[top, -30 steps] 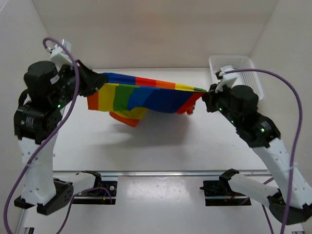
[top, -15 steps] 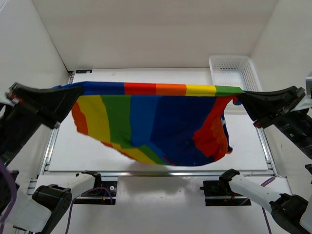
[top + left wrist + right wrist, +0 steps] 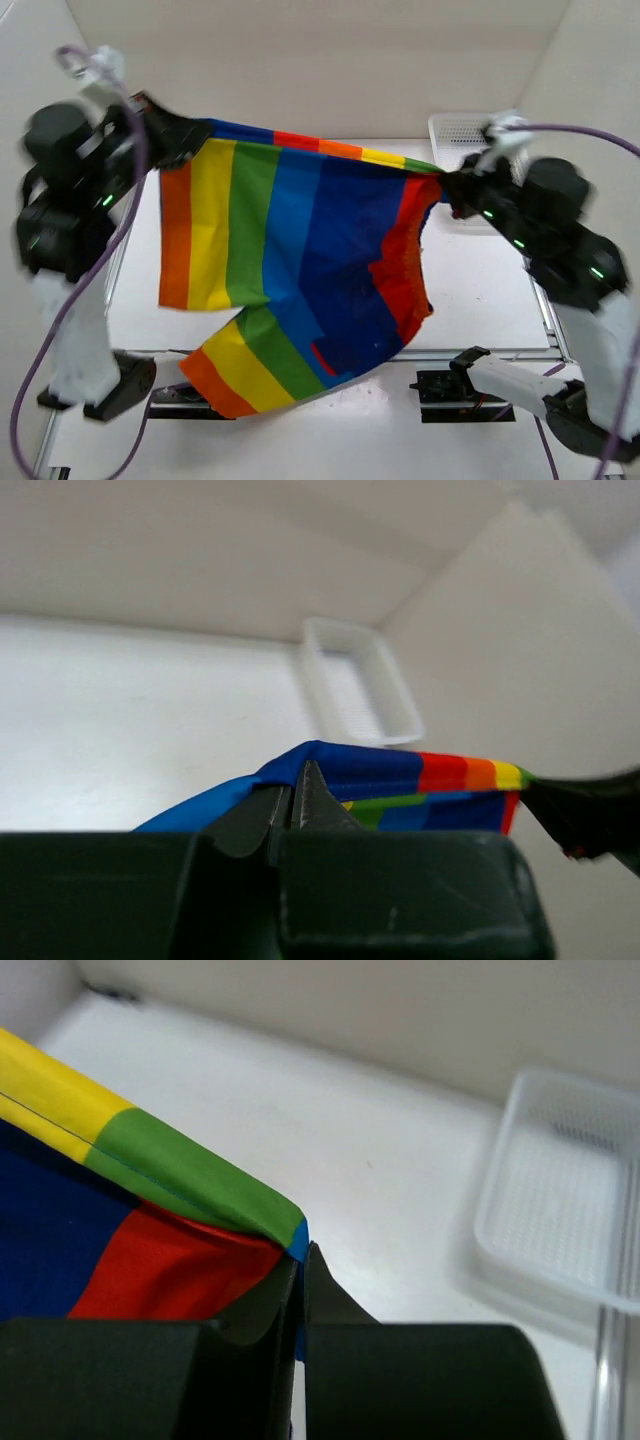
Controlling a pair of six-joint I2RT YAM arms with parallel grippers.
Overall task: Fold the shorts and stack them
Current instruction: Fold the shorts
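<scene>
Between the closed fingers of the left gripper (image 3: 293, 785) sits a dark blue corner of the shorts (image 3: 300, 250). The right gripper (image 3: 301, 1260) is pinched just as tightly on the green corner at the other end. The top hem runs taut between them, sloping slightly down to the right. Below it the cloth hangs spread out above the table (image 3: 480, 290), with its orange edge on the left. Its lowest corner droops over the near rail (image 3: 300, 352), and contact there cannot be judged. Bare tabletop shows right of the cloth. A white mesh basket (image 3: 458, 128) sits in the far right corner, just behind the right gripper and partly hidden by it. Side walls (image 3: 40, 60) stand close to both arms.
</scene>
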